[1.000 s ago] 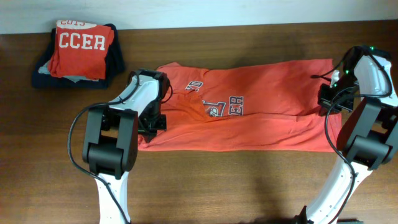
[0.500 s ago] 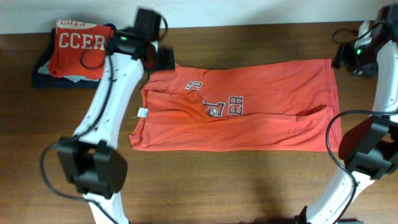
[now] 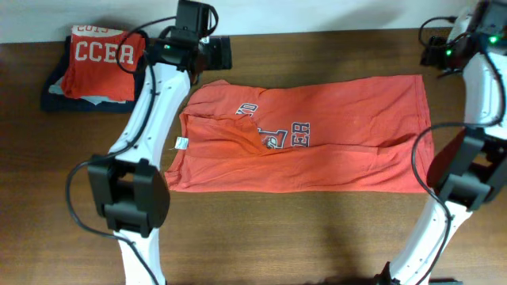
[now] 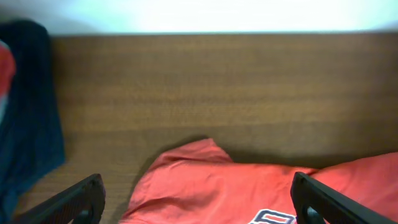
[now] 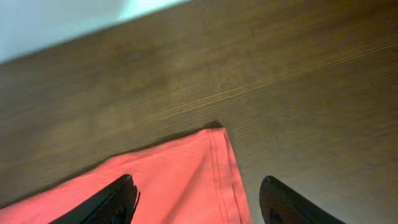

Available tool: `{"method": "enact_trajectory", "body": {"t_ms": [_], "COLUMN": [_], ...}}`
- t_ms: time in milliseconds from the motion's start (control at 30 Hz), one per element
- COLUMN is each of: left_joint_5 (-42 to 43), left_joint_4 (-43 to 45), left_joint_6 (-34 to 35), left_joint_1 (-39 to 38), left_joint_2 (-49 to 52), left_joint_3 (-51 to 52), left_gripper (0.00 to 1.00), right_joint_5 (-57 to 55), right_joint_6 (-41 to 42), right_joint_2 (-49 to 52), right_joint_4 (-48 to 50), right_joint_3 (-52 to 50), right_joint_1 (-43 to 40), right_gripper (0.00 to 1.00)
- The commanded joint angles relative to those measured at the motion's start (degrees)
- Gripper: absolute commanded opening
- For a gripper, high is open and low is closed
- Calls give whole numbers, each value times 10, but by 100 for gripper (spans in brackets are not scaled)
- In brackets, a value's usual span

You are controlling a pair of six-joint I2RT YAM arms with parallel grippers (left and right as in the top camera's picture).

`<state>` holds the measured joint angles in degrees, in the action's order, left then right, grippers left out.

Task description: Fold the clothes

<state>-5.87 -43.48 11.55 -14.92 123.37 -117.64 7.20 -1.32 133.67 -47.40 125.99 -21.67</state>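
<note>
The clothes, an orange-red T-shirt with navy-and-white chest print, lie flat across the middle of the table, folded lengthwise, with a white tag at the left end. My left gripper hovers open just behind the shirt's back left corner, nothing between its fingers. In the left wrist view the shirt's sleeve lies under the left gripper. My right gripper is open behind the back right corner. In the right wrist view the hem corner sits below the empty right gripper.
A folded red shirt lettered "CCER" rests on a dark navy folded garment at the back left; the navy cloth also shows beside my left gripper. The table's back edge meets a white wall.
Both grippers opened, let go of the shirt and rose toward the back edge of the table. The shirt stays lying flat.
</note>
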Motion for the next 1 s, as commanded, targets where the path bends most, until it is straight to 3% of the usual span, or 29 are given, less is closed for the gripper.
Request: {"method": "enact_trajectory", "body": {"t_ms": [0, 467, 967], "left_joint_5": [0, 0, 0], "left_joint_4": [3, 25, 30], "left_joint_6": [-22, -53, -53], "left_joint_1": [3, 4, 4], "left_joint_2": [30, 33, 68], "left_joint_3": [5, 5, 5], "left_gripper": [95, 95, 95], "right_joint_5": [0, -57, -79], "right_joint_6": [1, -7, -30], "right_joint_2": [48, 146, 147], "right_joint_4": [38, 74, 104], "right_joint_3": [5, 5, 5], "right_joint_1": [13, 27, 31], "right_gripper": [68, 67, 68]}}
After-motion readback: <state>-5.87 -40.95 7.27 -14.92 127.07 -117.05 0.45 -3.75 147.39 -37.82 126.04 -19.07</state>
